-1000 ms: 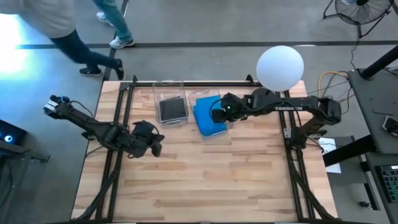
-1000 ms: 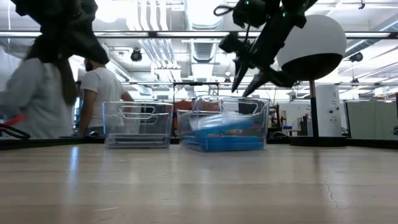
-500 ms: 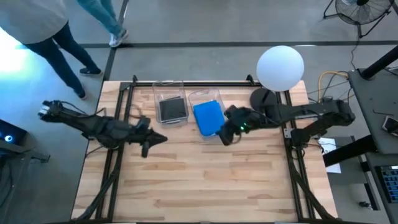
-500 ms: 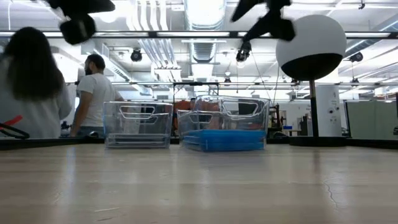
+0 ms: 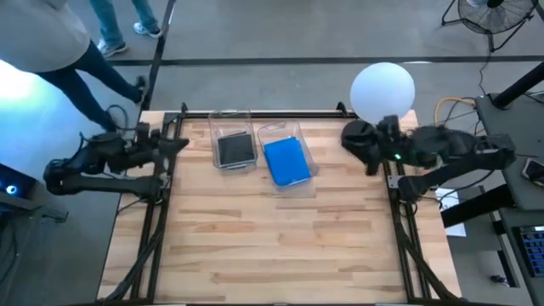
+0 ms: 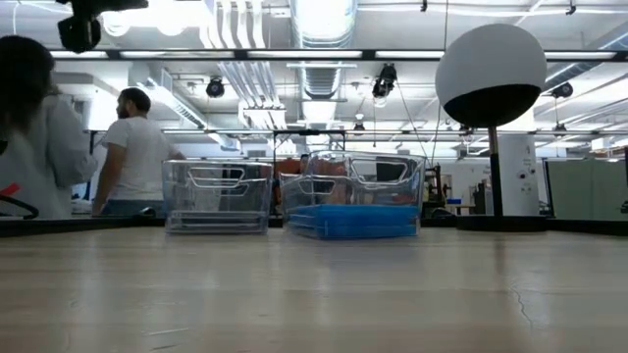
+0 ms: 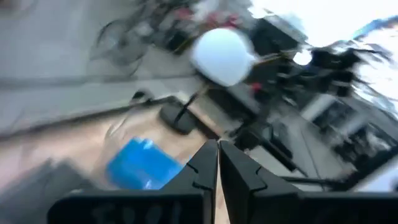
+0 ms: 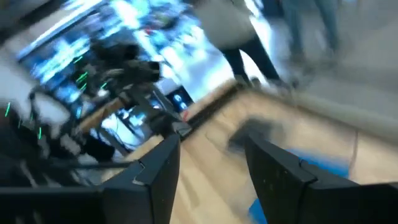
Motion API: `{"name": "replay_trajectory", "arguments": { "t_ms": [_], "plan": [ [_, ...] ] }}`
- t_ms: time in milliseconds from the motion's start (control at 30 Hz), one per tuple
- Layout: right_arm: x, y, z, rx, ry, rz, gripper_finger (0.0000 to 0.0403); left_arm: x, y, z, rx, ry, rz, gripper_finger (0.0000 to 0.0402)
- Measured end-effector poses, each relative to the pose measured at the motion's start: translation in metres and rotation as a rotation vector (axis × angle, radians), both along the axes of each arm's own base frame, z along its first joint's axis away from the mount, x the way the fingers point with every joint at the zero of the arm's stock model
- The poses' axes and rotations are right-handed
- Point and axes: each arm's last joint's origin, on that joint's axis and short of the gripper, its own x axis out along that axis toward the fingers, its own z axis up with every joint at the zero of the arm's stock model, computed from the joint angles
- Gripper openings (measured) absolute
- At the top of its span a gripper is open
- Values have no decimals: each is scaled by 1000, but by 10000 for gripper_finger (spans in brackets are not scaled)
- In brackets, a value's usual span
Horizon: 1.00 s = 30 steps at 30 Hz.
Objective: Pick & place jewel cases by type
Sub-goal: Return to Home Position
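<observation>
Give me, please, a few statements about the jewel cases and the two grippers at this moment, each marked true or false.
1. The blue jewel cases lie in the right bin. True.
2. A dark jewel case lies on the bare wood in front of the bins. False: the dark jewel cases lie in the left bin.
3. The right gripper is clamped on a blue case. False: its fingers are apart with nothing between them, and it is at the table's right edge.
4. The left gripper is shut and empty, at the table's left edge. True.
</observation>
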Motion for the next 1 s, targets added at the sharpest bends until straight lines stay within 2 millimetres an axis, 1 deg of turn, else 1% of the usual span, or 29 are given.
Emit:
{"name": "replay_trajectory", "arguments": {
  "t_ms": [33,67,100,167,200,267,300,400,467,500,533,567,633,667,700,767,833,900,967,1000],
  "plan": [
    [2,5,-4,-83,6,37,174,-2,-1,-1,49,-11,-39,0],
    [3,9,-11,-110,8,47,173,-3,-3,-9,94,10,-102,0],
    [6,10,-23,-99,20,37,173,-1,-4,-16,105,6,-156,0],
    [12,8,-61,-78,83,-1,174,8,-6,-29,110,-73,-210,0],
    [13,8,-77,-54,60,-15,175,12,-6,-40,109,-88,-236,0],
    [7,5,-96,-17,-72,-39,177,15,-9,-61,109,-107,-330,0],
    [3,3,-105,-11,-147,-36,178,13,-9,-67,114,-116,-345,0],
    [-13,1,-131,-46,-327,50,180,1,-8,-85,103,-96,-320,0],
    [-25,-1,-147,-90,-426,88,180,-12,-8,-85,121,-132,-315,0],
    [-32,-2,-153,-98,-472,102,180,-13,-8,-86,124,-125,-316,0],
    [-37,-3,-160,-96,-501,113,179,-14,-8,-90,116,-81,-314,0],
    [-41,-3,-171,-92,-507,122,178,-14,-8,-97,97,0,-314,0],
    [-46,-5,-190,-73,-490,105,176,-19,-8,-89,90,3,-302,0],
    [-47,-6,-200,-68,-469,94,176,-16,-7,-92,67,35,-286,0],
    [-50,-6,-210,-56,-459,98,176,-15,-7,-97,12,93,-272,0],
    [-54,-6,-220,-20,-482,123,177,-12,-9,-106,-244,142,-283,0],
    [-53,-7,-230,-18,-366,113,179,-10,-11,-109,-524,134,-285,0],
    [-53,-6,-241,-39,-243,130,180,-7,-12,-112,-751,127,-243,0],
    [-53,-6,-246,-53,-170,128,182,-6,-13,-114,-911,120,-205,0],
    [-54,-7,-250,-63,-125,128,182,-4,-13,-114,-963,102,-191,0]
  ]
}}
